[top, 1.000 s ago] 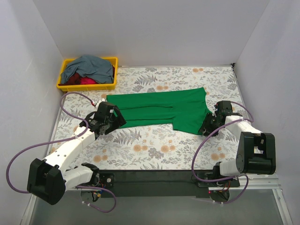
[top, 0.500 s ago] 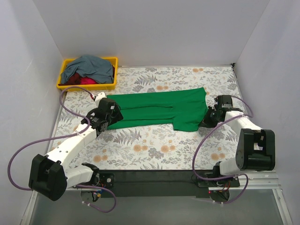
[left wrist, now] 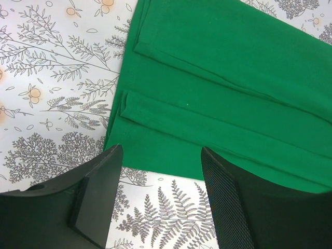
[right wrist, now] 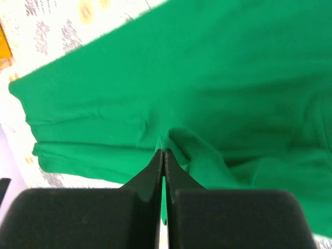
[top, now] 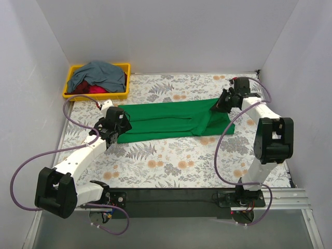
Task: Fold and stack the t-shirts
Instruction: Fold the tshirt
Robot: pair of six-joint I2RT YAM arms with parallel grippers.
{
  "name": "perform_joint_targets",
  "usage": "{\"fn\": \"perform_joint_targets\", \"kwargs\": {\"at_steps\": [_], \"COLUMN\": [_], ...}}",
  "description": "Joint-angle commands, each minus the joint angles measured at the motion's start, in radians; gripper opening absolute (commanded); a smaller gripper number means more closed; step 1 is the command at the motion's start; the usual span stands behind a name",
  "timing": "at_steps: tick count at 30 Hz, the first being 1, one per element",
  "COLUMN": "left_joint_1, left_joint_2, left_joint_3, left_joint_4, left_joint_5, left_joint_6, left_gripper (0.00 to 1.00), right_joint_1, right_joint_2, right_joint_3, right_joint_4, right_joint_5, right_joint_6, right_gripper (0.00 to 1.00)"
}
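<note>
While tight on t-shirt (right wrist: 233, 78), right tool (right wrist: 164, 151)

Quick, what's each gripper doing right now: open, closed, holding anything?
Left gripper: open, holding nothing, over the end of the green t-shirt.
Right gripper: closed, pinching a fold of the green t-shirt.

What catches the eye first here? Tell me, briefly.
A bright green t-shirt lies folded into a long band across the floral table. The right arm's fingers are shut on a pinch of it at its right end; the left arm's fingers hang open over its left end. A yellow bin in the far left corner holds a grey-blue t-shirt and a red t-shirt.
</note>
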State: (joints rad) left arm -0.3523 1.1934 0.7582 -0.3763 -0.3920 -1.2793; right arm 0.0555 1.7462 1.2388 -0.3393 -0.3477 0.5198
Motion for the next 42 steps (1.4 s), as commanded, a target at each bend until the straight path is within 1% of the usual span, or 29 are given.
{"fn": "perform_joint_targets", "kwargs": {"at_steps": [1, 8, 15, 33, 39, 41, 42], "left_joint_1": [0.006, 0.006, 0.007, 0.013, 0.016, 0.018, 0.019], "left_joint_2": [0.003, 0.014, 0.018, 0.054, 0.08, 0.087, 0.09], "left_joint_3": [-0.008, -0.007, -0.007, 0.0, 0.007, 0.007, 0.01], "left_joint_4": [0.024, 0.024, 0.02, 0.01, 0.001, -0.001, -0.003], "left_joint_5": [0.005, 0.002, 0.004, 0.021, 0.035, 0.047, 0.051], "left_joint_6": [0.008, 0.009, 0.011, 0.003, 0.001, 0.0, 0.0], "left_gripper": [0.6, 0.6, 0.6, 0.6, 0.6, 0.6, 0.6], "right_joint_1": [0.023, 0.027, 0.023, -0.02, -0.022, -0.025, -0.026], "right_joint_2": [0.064, 0.203, 0.277, 0.305, 0.32, 0.322, 0.322], "right_joint_3": [0.118, 0.256, 0.341, 0.287, 0.274, 0.271, 0.269], "right_joint_4": [0.031, 0.068, 0.068, 0.195, 0.2, 0.207, 0.207], "right_joint_5": [-0.028, -0.025, 0.001, 0.03, 0.044, 0.044, 0.044], "right_joint_6": [0.026, 0.051, 0.063, 0.178, 0.194, 0.194, 0.194], "right_gripper": [0.01, 0.01, 0.01, 0.01, 0.02, 0.06, 0.12]}}
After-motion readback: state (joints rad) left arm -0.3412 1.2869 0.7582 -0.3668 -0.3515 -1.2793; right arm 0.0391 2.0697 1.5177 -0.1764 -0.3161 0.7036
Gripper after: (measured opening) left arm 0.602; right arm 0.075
